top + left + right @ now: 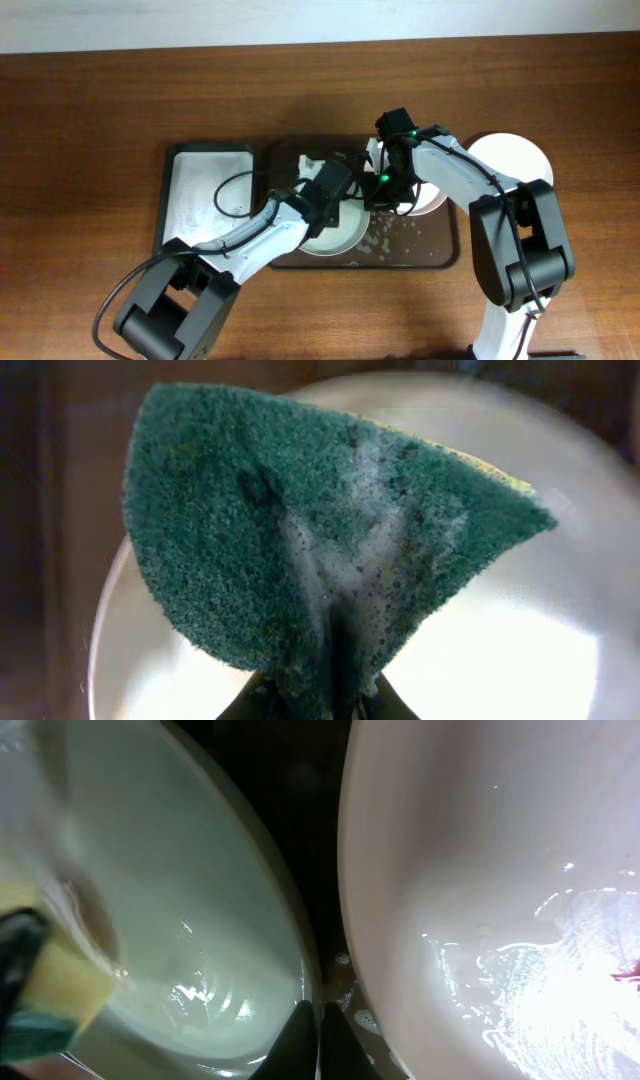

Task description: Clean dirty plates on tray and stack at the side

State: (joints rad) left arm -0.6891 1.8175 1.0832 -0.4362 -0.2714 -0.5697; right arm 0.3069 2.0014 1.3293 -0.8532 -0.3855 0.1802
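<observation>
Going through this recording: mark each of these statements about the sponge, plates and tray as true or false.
1. The left claw holds a green sponge over the pale green plate. True.
2. The sponge is dry. False: white foam clings to it.
3. A white plate sits on the table, off the dark brown tray. True.
4. The pale green plate lies on bare table. False: it lies on the dark brown tray.
5. The pinkish plate lies on the tray beside the pale green plate. True.
</observation>
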